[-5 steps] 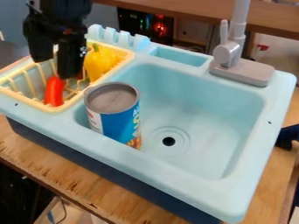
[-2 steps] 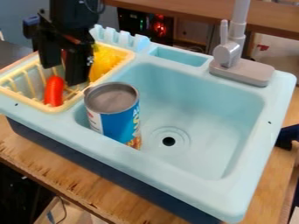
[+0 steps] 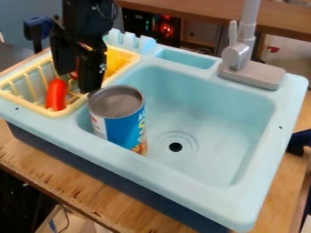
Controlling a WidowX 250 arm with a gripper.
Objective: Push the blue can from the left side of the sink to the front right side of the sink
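from above, slanting down, close to sink (image 3: 213,157)

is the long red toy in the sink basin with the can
No, the long red toy lies in the yellow rack, while the can is in the basin.

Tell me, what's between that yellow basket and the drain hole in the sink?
A blue can stands in the sink between the basket and the drain hole, as the camera view shows.
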